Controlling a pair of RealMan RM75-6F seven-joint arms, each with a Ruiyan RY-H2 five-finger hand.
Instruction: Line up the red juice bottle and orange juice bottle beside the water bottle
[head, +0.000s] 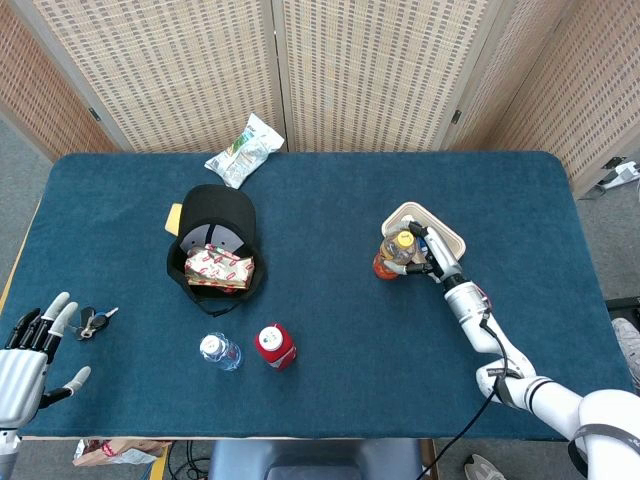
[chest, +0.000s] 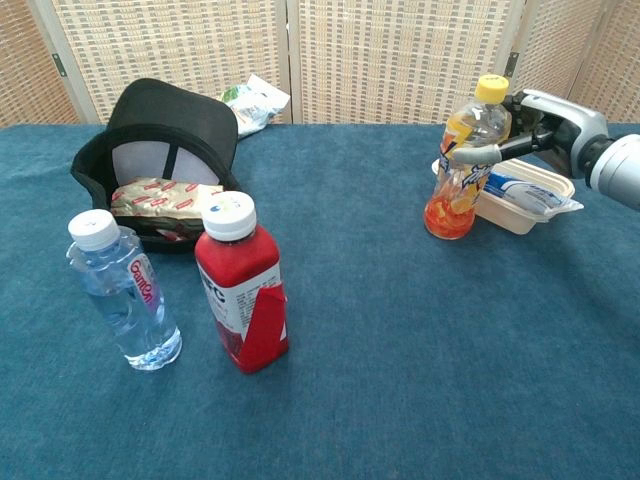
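Right hand (chest: 545, 135) wraps the orange juice bottle (chest: 462, 170), tilted beside the tray (chest: 535, 205); water bottle (chest: 118, 290) and red juice bottle (chest: 242, 283) stand well left; lift clear, keep upright, set beside red; left hand (head: 25, 350) open, idle.

Staged lab-style test area, blue-carpeted table (head: 330, 330), woven folding screens (head: 370, 70) behind
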